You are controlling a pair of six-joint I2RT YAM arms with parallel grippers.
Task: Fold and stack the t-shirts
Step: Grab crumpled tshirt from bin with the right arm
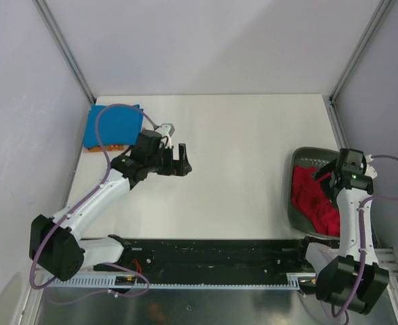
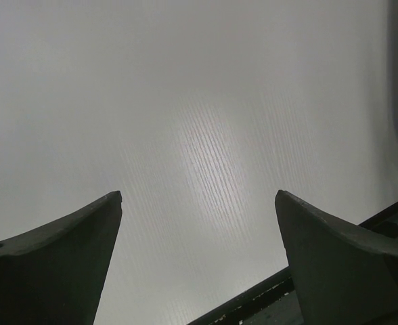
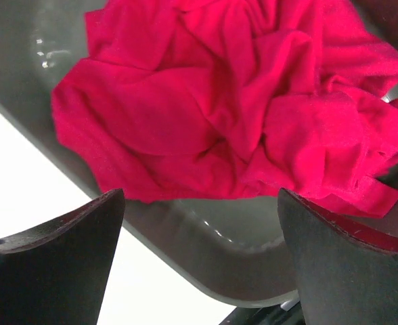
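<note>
- Top view: the blue t-shirt (image 1: 113, 124) lies folded at the far left corner of the counter (image 1: 246, 149). It sits on the orange t-shirt (image 1: 105, 146), of which only an edge shows. The red t-shirt (image 1: 313, 200) is crumpled in the dark grey bin (image 1: 298, 161) at the right edge. The left jaws hang over bare counter just beside the stack, spread and holding nothing. The right jaws hover above the bin, also spread.
- Left wrist view: only plain counter (image 2: 199, 122) shows between the parted fingers (image 2: 57, 261), with no cloth near them.
- Right wrist view: the red t-shirt (image 3: 233, 101) bunches in deep folds inside the bin (image 3: 206, 237). The fingers (image 3: 341, 264) are wide apart on the near side of it and appear clear of the fabric.
- Step in hand, as I judge it: two tees look finished, and fetching the third is under way.
- Next, the right jaws would need to drop onto a raised fold, pinch it and lift it over the bin wall to the open middle of the counter. There both arms can spread it flat.
</note>
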